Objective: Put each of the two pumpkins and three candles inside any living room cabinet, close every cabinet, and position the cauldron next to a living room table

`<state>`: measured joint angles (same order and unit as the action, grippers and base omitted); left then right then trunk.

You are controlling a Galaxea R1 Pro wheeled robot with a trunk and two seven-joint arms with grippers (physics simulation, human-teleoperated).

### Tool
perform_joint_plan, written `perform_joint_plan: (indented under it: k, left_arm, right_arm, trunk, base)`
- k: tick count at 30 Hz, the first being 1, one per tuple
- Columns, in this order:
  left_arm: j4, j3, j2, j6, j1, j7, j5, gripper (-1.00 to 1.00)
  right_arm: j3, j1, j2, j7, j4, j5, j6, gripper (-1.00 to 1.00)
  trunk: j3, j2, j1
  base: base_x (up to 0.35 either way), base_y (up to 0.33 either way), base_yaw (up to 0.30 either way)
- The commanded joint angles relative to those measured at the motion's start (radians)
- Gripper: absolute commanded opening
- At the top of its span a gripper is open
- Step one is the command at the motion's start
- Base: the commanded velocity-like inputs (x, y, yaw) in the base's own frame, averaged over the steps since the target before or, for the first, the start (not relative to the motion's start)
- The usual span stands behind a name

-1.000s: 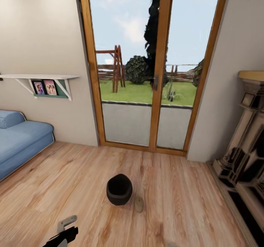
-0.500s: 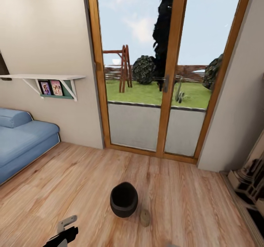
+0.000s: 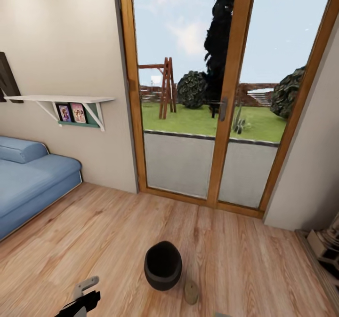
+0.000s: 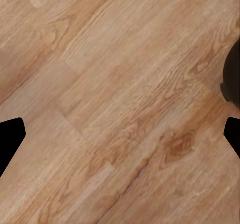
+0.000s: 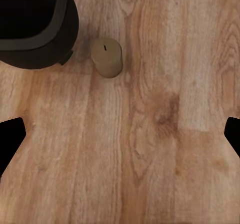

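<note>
text: none legible | picture frames [image 3: 71, 113] on the wall shelf [image 3: 61, 99], far left: coloured images, no readable lettering | dark shape at left wall edge: too cropped to tell | cauldron [image 3: 163, 265], candle [image 3: 191, 292]: unmarked

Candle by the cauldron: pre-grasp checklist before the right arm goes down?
1. Candle located on the floor, upright, wick up: ok.
2. Gap between candle and cauldron: small gap in the right wrist view, tight for a finger: cannot tell.
3. Right gripper open and empty, fingertips wide apart: ok.
4. Right gripper centred over candle: not ok, candle sits off toward the cauldron side.
5. Left gripper open, over bare floor: ok.
6. Cabinet within sight for drop-off: not ok.
</note>
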<state>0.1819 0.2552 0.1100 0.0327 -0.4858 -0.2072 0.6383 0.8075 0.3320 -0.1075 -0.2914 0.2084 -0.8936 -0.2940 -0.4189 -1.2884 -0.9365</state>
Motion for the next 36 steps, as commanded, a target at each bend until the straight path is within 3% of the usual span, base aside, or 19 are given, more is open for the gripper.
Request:
perform_joint_plan:
  k: [1,19,28,36]
  left_arm:
    - [0.001,0.009,0.000,0.003,0.000,-0.004,0.009,1.00]
    - [0.001,0.008,0.000,0.003,0.000,-0.004,0.009,1.00]
    - [0.013,0.006,0.002,0.001,0.000,-0.011,0.014,1.00]
    - [0.016,-0.002,0.006,-0.016,0.000,-0.005,0.023,1.00]
  right_arm:
    - [0.009,0.001,0.000,-0.005,0.000,-0.008,-0.004,1.00]
    - [0.009,0.001,0.000,-0.005,0.000,-0.008,-0.004,1.00]
    - [0.009,0.001,0.000,-0.005,0.000,-0.008,-0.004,1.00]
    - [0.007,0.001,0.002,-0.005,0.002,-0.011,0.001,1.00]
  trunk:
    - [-0.001,-0.001,0.000]
    - [-0.001,-0.001,0.000]
    - [-0.001,-0.001,0.000]
    - [-0.026,-0.057,-0.031]
  base:
    - [0.237,-0.005,0.002]
    - [0.199,0.019,0.000]
    - [0.028,0.000,0.000]
    - [0.000,0.000,0.000]
